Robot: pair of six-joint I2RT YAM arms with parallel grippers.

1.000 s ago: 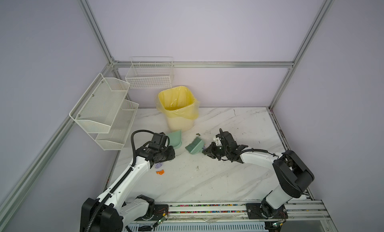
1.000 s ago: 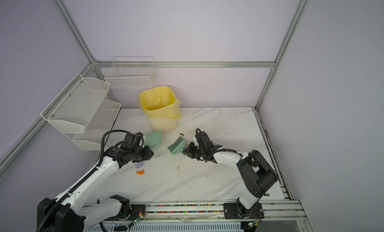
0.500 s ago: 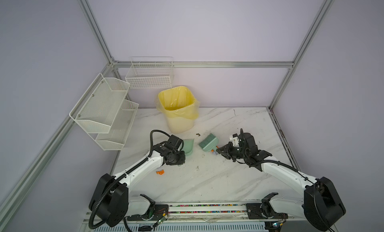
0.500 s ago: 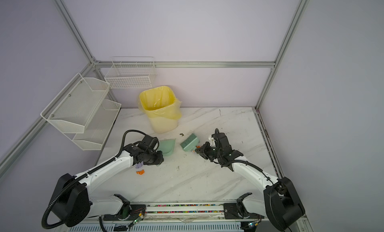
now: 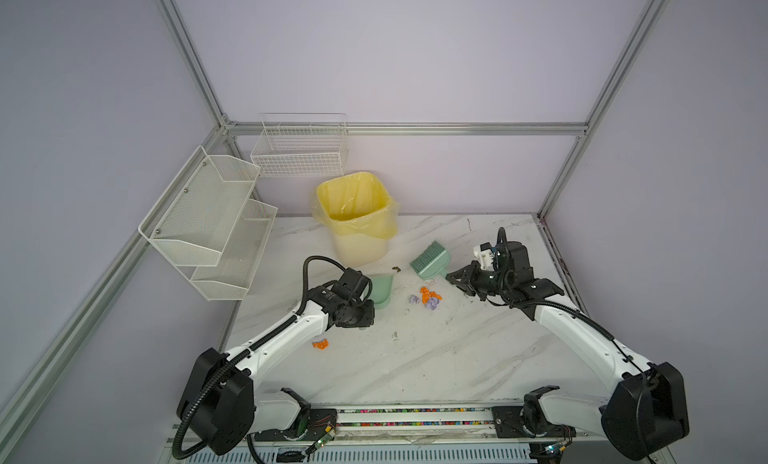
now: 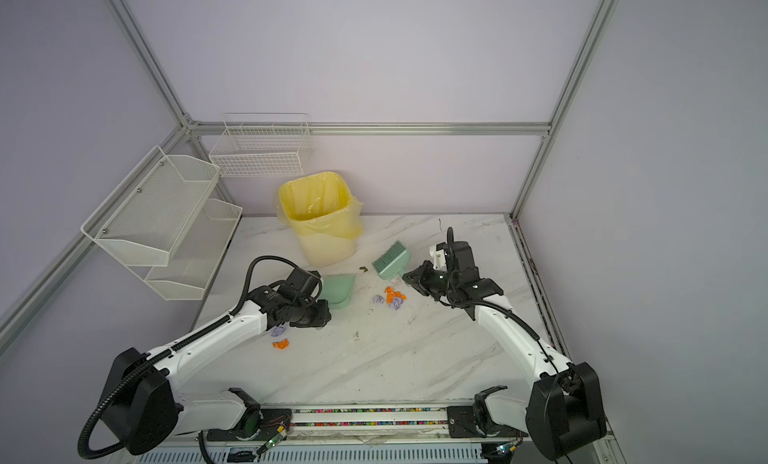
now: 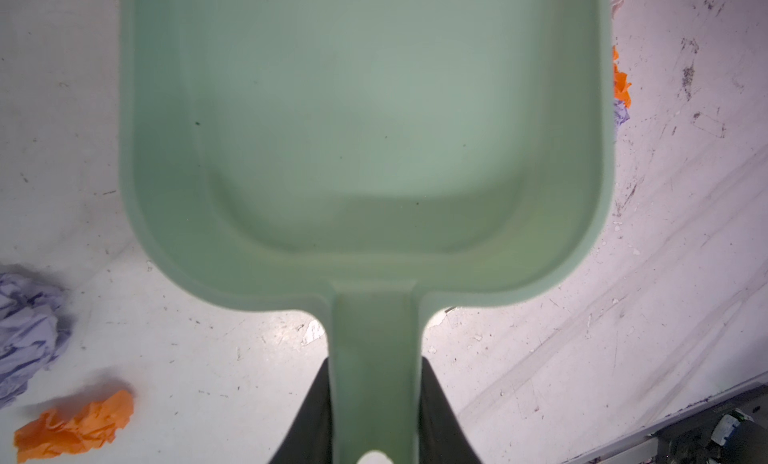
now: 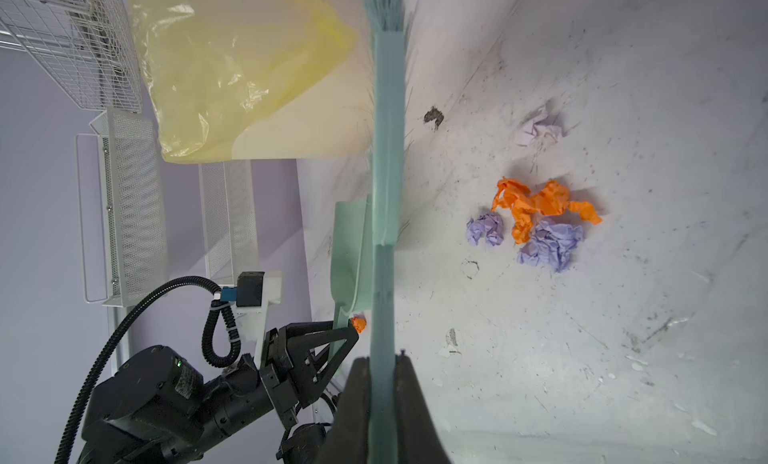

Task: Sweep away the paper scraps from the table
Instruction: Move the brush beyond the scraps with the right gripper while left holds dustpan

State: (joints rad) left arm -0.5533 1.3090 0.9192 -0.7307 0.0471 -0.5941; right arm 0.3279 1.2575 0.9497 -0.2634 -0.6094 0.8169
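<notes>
Two clusters of crumpled orange and lavender paper scraps [image 5: 427, 297] remain on the white marble-patterned table [image 5: 457, 358]; right gripper [image 8: 381, 368], clamped on mint-green bristle brush [image 5: 432, 261], has shifted to the main pile's 12 o'clock, left gripper [image 7: 375, 370] clamping mint-green plastic dustpan [image 5: 382, 287] at 9 o'clock, so sweep looks ready.

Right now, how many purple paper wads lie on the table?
4. A small purple wad and a bigger purple wad lie beside the orange scraps; a paler wad lies apart; a fourth wad lies near the dustpan. Others may be hidden.
</notes>
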